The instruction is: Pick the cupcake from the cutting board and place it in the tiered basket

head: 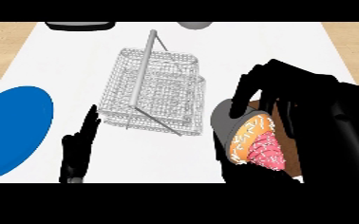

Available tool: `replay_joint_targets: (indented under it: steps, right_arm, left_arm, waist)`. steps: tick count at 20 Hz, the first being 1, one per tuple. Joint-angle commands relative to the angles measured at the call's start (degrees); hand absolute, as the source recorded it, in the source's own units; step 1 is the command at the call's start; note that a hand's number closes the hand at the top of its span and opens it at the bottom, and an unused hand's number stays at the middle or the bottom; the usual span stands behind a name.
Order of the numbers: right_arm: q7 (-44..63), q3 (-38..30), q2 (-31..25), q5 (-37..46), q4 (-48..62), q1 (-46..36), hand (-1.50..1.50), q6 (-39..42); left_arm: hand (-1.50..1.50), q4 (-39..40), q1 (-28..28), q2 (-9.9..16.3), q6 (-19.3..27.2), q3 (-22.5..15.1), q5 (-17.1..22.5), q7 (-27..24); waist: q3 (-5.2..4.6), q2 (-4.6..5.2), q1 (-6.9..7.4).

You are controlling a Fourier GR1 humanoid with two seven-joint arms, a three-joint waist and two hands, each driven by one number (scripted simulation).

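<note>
Nearest the lower edge of the head view, the right hand [308,99] is curling over the cupcake [261,144], its black fingers [247,95] arching down across the top and left side of the grey wrapper while the palm is covering the right side. The cupcake is sitting tilted inside that grasp, its orange cake and pink, white-sprinkled frosting facing down toward the view's bottom, and only a brown sliver of the cutting board [289,123] is showing between the fingers and under the cupcake; whether the cupcake is touching the board cannot be told. At the lower left, the left hand [76,147] is resting on the white counter [70,61] with its fingers straight and pointing up, holding nothing. A blue plate [21,123] is lying at the left edge, just beside that hand. Farther in, the tiered basket [154,92] of silver wire is lying between the two hands, its handle bar slanting across it, just left of the cupcake and apart from it. At the far edge, a dark object [80,25] and a grey rounded object [195,25] are partly showing.
</note>
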Motion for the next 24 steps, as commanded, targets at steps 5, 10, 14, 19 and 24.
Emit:
replay_joint_targets:
  steps: [5,10,14,19,24]
  right_arm:
    - [6.68,-4.59,1.39,-1.85,16.18,-12.34,1.5,-1.22]
    - [-2.65,-6.45,1.41,-3.22,29.09,-14.96,1.5,-5.98]
    - [-4.93,-3.01,1.41,-2.92,38.26,-16.87,1.5,-12.94]
    - [-3.54,3.4,1.42,-2.4,45.67,-16.54,1.5,-19.07]
    - [-5.39,5.96,1.42,-2.22,50.78,-14.19,1.5,-28.21]
  left_arm:
    - [0.0,0.28,1.65,-0.36,-0.18,-0.46,-0.77,-1.24]
    - [0.0,0.89,-1.67,-0.28,-0.8,0.5,-0.23,1.48]
    - [0.0,3.94,-2.28,-2.16,0.16,-0.11,-1.35,-2.26]
    - [0.0,-1.9,1.68,-2.07,0.57,-1.25,-1.88,0.23]
    - [0.0,-2.24,0.9,-2.16,-0.04,-0.87,-1.45,1.58]
  waist:
    - [0.0,0.21,0.6]
    - [0.03,0.41,0.64]
    - [0.0,0.51,0.9]
    - [0.03,0.37,1.15]
    - [0.05,0.4,0.94]
